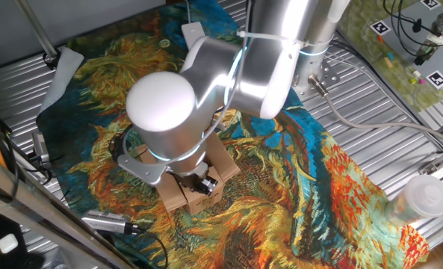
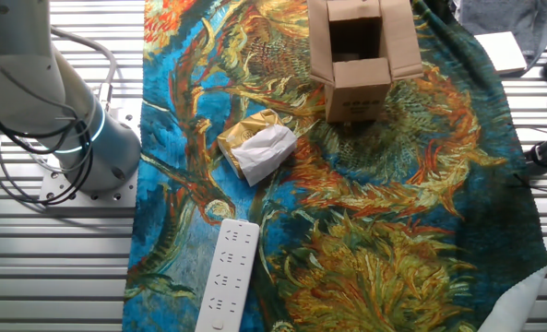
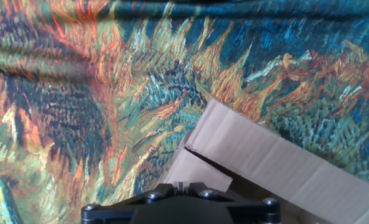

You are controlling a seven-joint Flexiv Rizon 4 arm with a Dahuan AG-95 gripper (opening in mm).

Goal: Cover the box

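1. Box first, in one fixed view: only parts of the brown cardboard show, since the arm's big rounded joint hangs right over it. It sits on the painted sunflower cloth near the front edge of the table. A dark part of the hand shows at the box's near side, but the fingers cannot be made out, so I cannot tell from this view whether the gripper is parted or closed. A clear plastic cup stands at the right on the ribbed metal table.

2. In the other fixed view the box stands upright at the top of the cloth, its flaps spread outward and its dark inside open to view. A crumpled white-and-yellow wrapper lies on the cloth near the box, to its lower left and apart from it. A white power strip lies further down, at the cloth's left edge. The arm's base rises at the left on the ribbed table. The gripper itself is out of sight here.

3. In the hand view a cardboard flap of the box fills the lower right, tilted, over the cloth. A black bar of the hand lies along the bottom edge; the closed fingertips show at its middle.
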